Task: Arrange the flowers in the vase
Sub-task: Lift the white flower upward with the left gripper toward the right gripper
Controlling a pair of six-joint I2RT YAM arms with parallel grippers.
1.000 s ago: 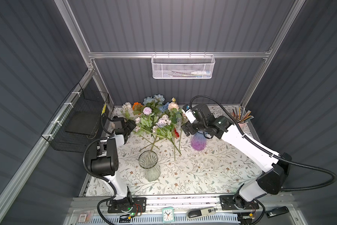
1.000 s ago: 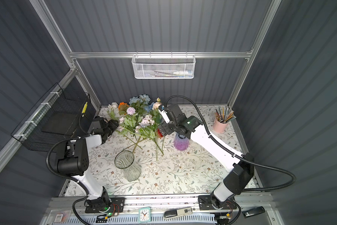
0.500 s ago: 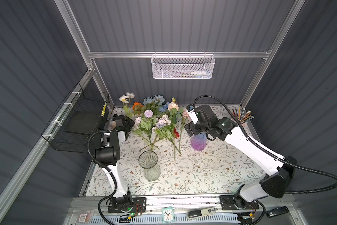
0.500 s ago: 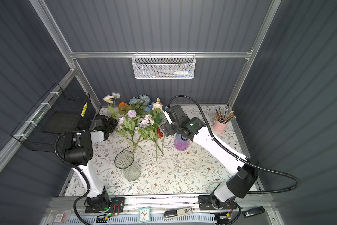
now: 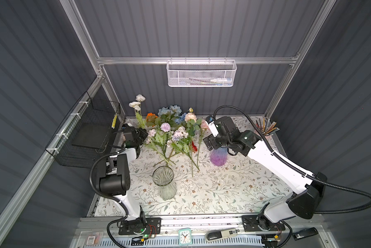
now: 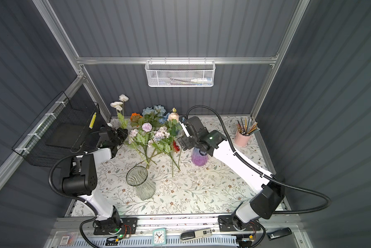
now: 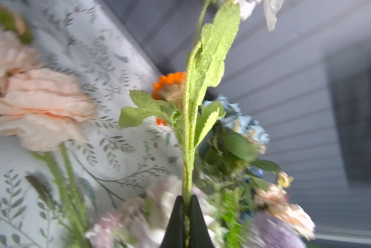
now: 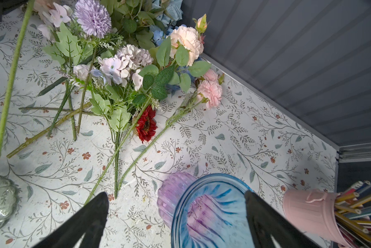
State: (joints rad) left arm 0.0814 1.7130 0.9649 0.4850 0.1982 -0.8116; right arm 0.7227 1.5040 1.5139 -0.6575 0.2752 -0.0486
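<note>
White blooms top one long fuzzy green flower stem (image 5: 137, 103) that stands up in the air in both top views. The left gripper (image 5: 142, 134) holds it partway up, just below the leaves. The left arm is folded with its elbow up and reaches to the back left corner. The other flowers (image 5: 171, 133) lie in one pile on the leafy-print tablecloth (image 5: 234, 189).

There are two vases. One clear ribbed glass vase (image 5: 166, 190) stands in front of the pile. One purple and blue glass vase (image 5: 218, 158) stands to the right. The right arm stretches out long, and the right gripper (image 5: 209, 142) hangs over that vase. One pink cup of pencils (image 6: 241, 138) stands in the back right corner.

The left wrist view shows what the top views cannot: two black jaws pressed tight on the fuzzy stem.

The right wrist view shows the right jaws spread wide above the vase mouth. One red daisy (image 8: 146, 125) shows clearly under the pile.
</note>
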